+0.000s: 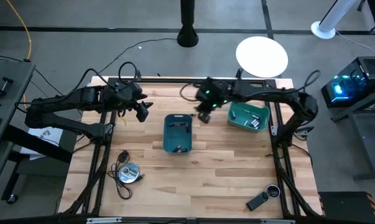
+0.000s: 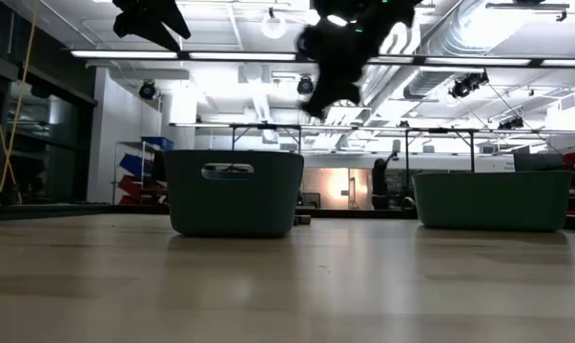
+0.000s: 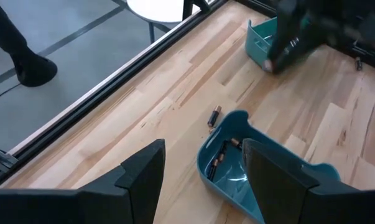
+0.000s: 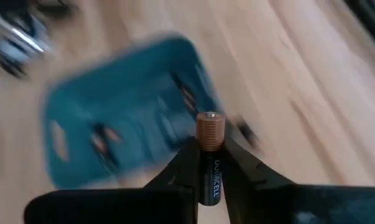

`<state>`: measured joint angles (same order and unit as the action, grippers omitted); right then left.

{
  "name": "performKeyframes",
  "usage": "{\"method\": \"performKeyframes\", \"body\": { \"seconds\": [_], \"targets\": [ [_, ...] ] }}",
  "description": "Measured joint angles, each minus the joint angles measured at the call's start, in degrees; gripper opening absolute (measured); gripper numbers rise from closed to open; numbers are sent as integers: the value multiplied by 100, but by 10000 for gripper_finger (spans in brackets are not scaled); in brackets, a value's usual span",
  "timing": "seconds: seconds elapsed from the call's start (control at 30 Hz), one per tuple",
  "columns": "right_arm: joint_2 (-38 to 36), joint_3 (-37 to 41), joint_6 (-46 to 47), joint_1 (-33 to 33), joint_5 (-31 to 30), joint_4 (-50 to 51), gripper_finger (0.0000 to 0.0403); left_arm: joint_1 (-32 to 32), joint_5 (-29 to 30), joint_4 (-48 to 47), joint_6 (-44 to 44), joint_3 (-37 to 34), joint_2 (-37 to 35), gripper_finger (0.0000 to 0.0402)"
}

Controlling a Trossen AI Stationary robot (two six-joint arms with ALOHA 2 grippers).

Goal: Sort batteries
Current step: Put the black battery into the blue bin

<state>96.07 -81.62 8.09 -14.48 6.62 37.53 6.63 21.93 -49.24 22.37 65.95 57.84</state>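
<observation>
Two teal bins stand on the wooden table: a centre bin point(image 1: 178, 132) point(image 3: 227, 168) point(image 4: 122, 106) and a right bin point(image 1: 248, 116) point(image 2: 492, 200). Both hold small batteries. One loose battery point(image 3: 214, 116) lies on the table by the centre bin's far side. My right gripper point(image 1: 204, 115) point(image 4: 210, 149) hovers above the table by the centre bin's far right corner, shut on a black battery with a coppery end point(image 4: 210, 130). My left gripper point(image 1: 140, 111) point(image 3: 203, 152) hangs open, above the table left of the centre bin. My right gripper pinches the battery's black body point(image 4: 212, 177) between its two fingers. The battery lies along the fingers, and its coppery end point(image 4: 210, 127) sticks out past the fingertips. It is lifted clear, above the table beside the centre bin.
A round silver disc with a black cable point(image 1: 128, 173) lies near the left front. A black remote-like device point(image 1: 257, 201) and a small ring point(image 1: 273, 190) lie near the right front. A white round table point(image 1: 262, 56) stands beyond the far edge.
</observation>
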Motion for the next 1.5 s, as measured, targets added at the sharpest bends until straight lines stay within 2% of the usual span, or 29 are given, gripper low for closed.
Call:
{"method": "performKeyframes", "body": {
  "seconds": [0.2, 0.33, 0.5, 0.67, 0.93, 1.07, 1.17, 1.33, 1.5],
  "targets": [
    [708, 0, 723, 532, 403, -1639, 62, 2, -4, -1, 2, 0, 1, 209],
    [833, 0, 1003, 625, 290, -1672, 92, 2, -7, -2, 2, 0, 0, 209],
    [754, -18, 963, 395, 217, -1573, 143, 2, -10, 0, 1, 0, 0, 209],
    [806, -192, -106, -16, -336, -1181, 167, 2, -13, -10, 64, 0, 2, 209],
    [1455, -190, -2472, -724, -340, -500, 169, -37, -74, -65, 317, 0, 15, 209],
    [1810, -188, -3262, -882, -151, -341, 169, -107, -131, -67, 495, 0, 15, 209],
    [2052, -189, -3605, -825, 136, -380, 169, -144, -129, -67, 505, 0, 15, 209],
    [2331, -190, -3708, -623, 151, -694, 169, -144, -78, -67, 546, 0, 15, 209],
    [2571, -206, -3534, -497, -232, -836, 163, -142, 45, -67, 607, 0, 15, 209]
  ]
}}
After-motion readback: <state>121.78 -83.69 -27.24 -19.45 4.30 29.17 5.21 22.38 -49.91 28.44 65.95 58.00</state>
